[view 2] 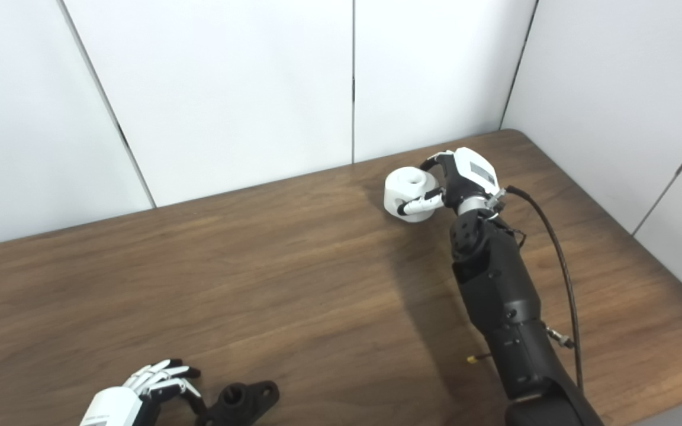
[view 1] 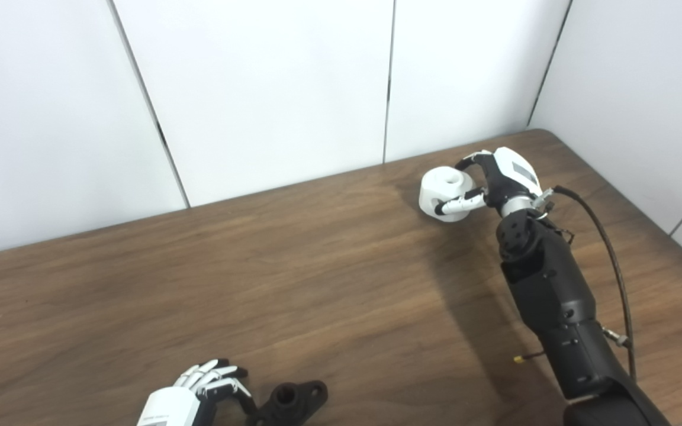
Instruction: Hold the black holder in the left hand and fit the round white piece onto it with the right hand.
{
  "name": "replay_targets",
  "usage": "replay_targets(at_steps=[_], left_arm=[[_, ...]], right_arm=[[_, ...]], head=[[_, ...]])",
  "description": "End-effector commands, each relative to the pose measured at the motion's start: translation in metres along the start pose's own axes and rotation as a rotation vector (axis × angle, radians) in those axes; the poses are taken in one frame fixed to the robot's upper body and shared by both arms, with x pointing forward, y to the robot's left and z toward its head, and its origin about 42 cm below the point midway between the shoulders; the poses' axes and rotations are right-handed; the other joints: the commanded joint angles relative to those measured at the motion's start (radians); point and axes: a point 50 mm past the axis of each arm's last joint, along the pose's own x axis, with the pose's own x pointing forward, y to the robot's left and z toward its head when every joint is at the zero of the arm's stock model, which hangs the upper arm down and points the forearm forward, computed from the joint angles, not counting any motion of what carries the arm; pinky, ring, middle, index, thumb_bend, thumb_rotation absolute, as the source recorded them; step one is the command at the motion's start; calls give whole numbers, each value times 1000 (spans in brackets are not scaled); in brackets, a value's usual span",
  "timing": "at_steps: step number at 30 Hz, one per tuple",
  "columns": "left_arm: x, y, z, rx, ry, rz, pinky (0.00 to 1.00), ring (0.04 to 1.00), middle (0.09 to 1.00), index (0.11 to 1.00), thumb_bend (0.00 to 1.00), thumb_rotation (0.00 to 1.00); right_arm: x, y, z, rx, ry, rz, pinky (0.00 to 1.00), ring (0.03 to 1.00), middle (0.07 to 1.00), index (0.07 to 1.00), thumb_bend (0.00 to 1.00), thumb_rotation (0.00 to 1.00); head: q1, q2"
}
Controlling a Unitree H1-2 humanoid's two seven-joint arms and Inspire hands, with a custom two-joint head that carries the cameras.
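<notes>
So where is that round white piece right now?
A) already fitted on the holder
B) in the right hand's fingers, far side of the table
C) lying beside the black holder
B: the right hand wraps the round white piece, far from the black holder.

The left hand [view 1: 190, 395] is cut off by the bottom edge of both views, so its wrist and arm are out of sight, and whether its fingertips actually touch the black holder [view 1: 291, 403] just to its right cannot be told. The holder's lower end also runs off the bottom edge in both views. The side of the round white piece [view 1: 447, 193] facing the right hand [view 1: 498, 180] is hidden behind that hand's fingers and thumb, and the right arm's upper part leaves the picture below.
</notes>
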Motion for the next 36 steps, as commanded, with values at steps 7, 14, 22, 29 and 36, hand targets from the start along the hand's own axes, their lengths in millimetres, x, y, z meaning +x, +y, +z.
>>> replay_targets(at_steps=[7,14,22,29,36], left_arm=[[-20,-21,-15,-1,108,-158,849,864,766,484,519,41],[-19,-21,-13,-11,105,-155,846,863,766,484,519,41],[-17,-22,-10,-5,110,-156,843,859,766,484,519,41],[-16,-21,-8,-11,107,-160,845,857,767,484,519,41],[-14,-21,-3,-8,108,-164,837,849,765,484,519,42]], right_arm=[[8,-25,11,-14,-61,-105,819,964,898,638,716,191],[9,-24,9,-18,-79,-138,806,956,877,489,517,142],[7,-25,8,-15,-89,-146,806,959,880,486,515,138],[0,-28,10,-28,-127,-157,809,962,890,487,515,139],[-17,-37,18,-68,-200,-143,865,957,871,487,516,141]], head=[[0,2],[4,1],[11,-1],[23,2],[66,16]])
